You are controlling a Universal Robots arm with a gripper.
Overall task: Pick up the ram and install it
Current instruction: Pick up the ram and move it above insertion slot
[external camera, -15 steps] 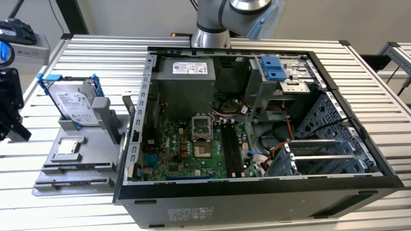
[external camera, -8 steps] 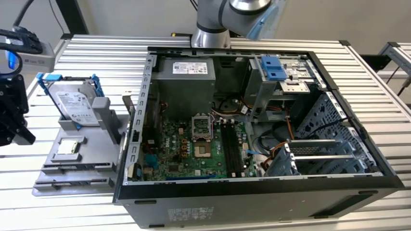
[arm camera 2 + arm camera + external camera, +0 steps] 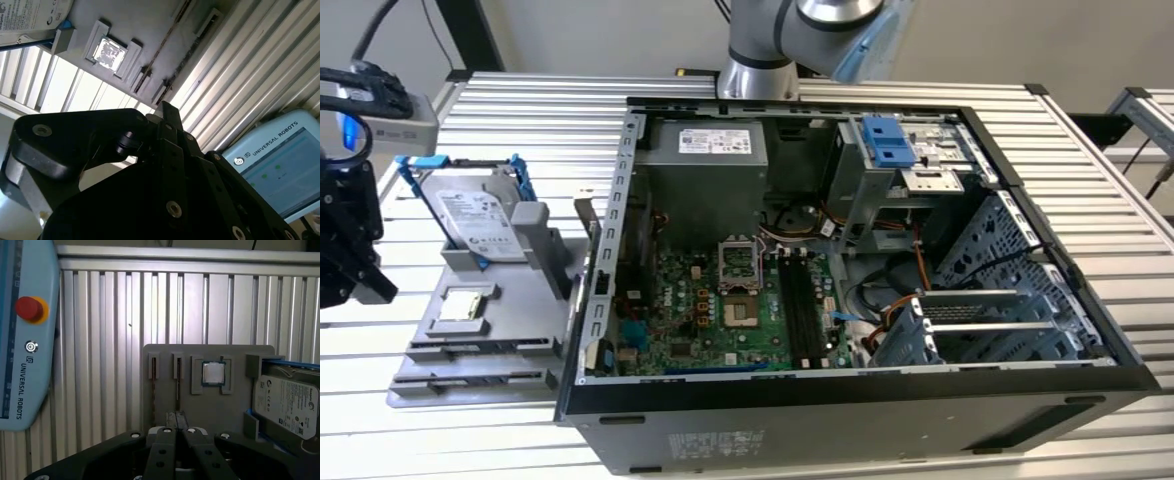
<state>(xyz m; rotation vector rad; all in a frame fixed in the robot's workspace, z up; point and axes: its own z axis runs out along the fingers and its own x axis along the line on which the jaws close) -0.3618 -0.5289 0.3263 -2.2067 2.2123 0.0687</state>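
Exterior view, biggest first: ribbed silver metal desk [image 3: 1067,130], open grey steel computer case [image 3: 854,420], flat grey plastic parts holder [image 3: 520,300] just beside it. Black pincer [image 3: 176,415]?

Near the holder, not touching; tips pressed together, gripping nothing.

And the ram [image 3: 178,390]?

Long narrow dark circuit-board stick, standing on edge in a holder slot. Likely light, stiff, brittle. Best pinched gently across both flat faces at the exposed edge, near mid-length.

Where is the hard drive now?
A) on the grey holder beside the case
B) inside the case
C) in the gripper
A: the hard drive sits on the grey holder, outside the case.
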